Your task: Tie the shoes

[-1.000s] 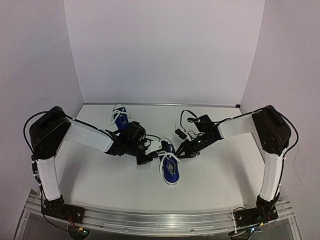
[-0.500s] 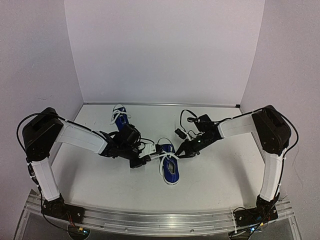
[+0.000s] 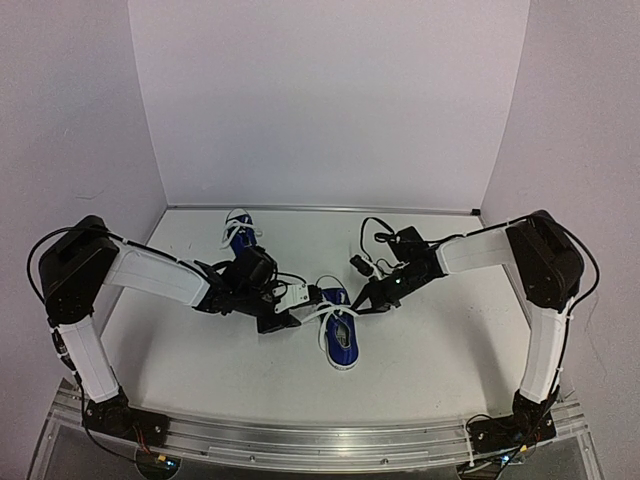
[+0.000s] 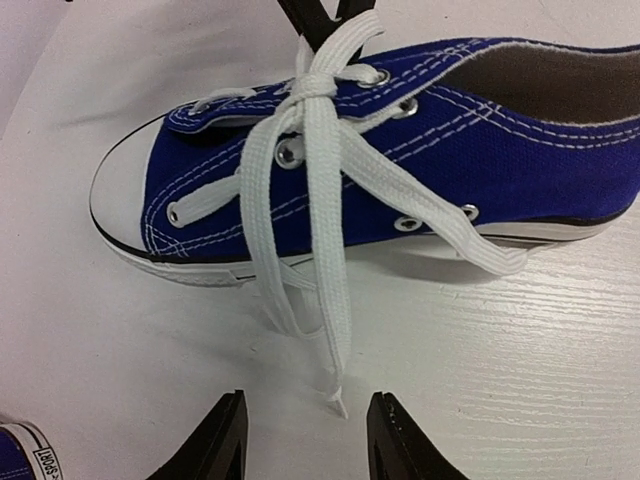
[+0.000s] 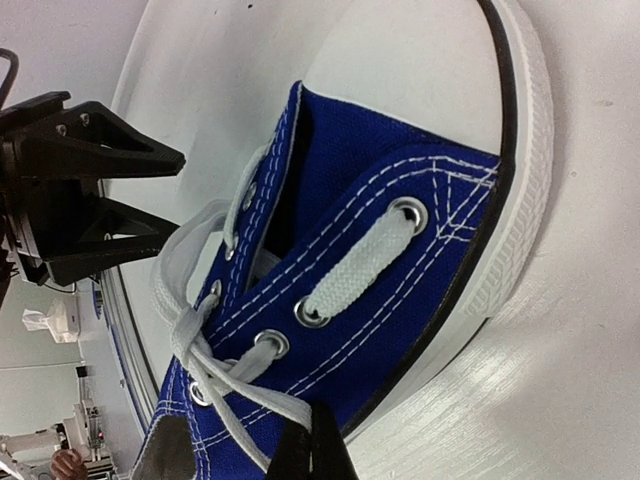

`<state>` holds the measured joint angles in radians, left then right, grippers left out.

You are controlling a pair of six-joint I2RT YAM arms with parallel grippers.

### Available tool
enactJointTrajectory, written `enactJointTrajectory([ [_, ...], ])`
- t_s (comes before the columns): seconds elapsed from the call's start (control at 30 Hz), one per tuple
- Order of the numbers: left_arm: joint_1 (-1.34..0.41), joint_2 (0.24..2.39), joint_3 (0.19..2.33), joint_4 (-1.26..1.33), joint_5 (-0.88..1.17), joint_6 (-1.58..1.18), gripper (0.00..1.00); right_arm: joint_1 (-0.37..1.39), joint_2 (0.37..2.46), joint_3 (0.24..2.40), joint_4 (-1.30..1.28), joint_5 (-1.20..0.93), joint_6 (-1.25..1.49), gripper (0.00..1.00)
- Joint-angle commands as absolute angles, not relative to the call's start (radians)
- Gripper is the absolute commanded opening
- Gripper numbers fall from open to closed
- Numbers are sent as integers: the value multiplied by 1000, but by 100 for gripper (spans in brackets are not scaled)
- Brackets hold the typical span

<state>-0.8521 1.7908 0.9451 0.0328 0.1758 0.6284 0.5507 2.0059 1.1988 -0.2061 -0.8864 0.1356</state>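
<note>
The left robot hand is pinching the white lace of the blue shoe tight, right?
Not quite. The left gripper is open, not pinching. The left wrist view shows its fingers standing apart, and the white lace of the blue shoe just lies loose on the table, with its end reaching between them.

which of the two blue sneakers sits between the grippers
The nearer blue canvas sneaker with white laces, between the left gripper and right gripper; the other blue sneaker lies apart farther back.
</note>
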Motion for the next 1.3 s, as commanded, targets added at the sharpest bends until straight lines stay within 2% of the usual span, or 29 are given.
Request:
enactJointTrajectory([
  [0.0,-840,1794,1017,99,155,652,42,555,1935,1226,-225,-811,136,0],
  [0.27,-793,1753,998,244,336,600,41,556,1931,1233,-239,-757,138,0],
  [0.47,-793,1839,1099,142,369,622,42,556,1930,1240,-242,-745,141,0],
  [1.0,-812,1905,1157,142,478,602,42,556,1937,1250,-244,-753,147,0],
  [1.1,-816,1919,1171,138,460,602,40,556,1936,1249,-244,-754,146,0],
  [1.27,-815,1951,1215,100,439,606,30,556,1933,1247,-245,-751,146,0],
])
